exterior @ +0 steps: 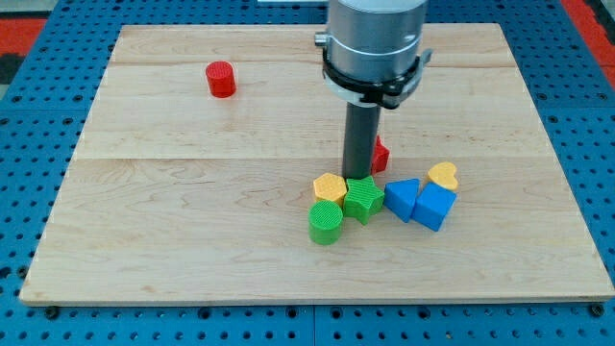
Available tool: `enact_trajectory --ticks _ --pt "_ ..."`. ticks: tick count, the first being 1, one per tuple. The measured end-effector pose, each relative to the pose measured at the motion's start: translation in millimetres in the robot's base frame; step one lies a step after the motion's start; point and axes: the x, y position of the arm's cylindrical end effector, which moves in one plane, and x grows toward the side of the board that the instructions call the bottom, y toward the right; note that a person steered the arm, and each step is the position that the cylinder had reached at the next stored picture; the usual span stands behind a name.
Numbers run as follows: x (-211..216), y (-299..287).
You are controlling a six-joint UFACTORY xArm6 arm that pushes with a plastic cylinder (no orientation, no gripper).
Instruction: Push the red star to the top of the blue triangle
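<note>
The red star [381, 155] lies near the board's middle right, mostly hidden behind my rod. The blue triangle [401, 198] lies just below and to the right of it, a small gap apart. My tip [357, 176] sits at the red star's left side, just above the green star [363, 199]; whether it touches the red star I cannot tell.
A blue cube [434, 206] touches the triangle's right side, with a yellow heart [443, 176] above it. A yellow hexagon [330, 186] and a green cylinder [326, 222] lie left of the green star. A red cylinder [221, 79] stands at the upper left of the wooden board [192, 240].
</note>
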Motion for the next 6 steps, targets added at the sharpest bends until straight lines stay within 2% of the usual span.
enact_trajectory --ticks 2,3,4,5,6 --pt "-14.9 -76.7" --pt "-40.6 -105.1" --pt "-61.7 -48.2" --pt "-50.8 -11.8" --pt "-20.9 15.0"
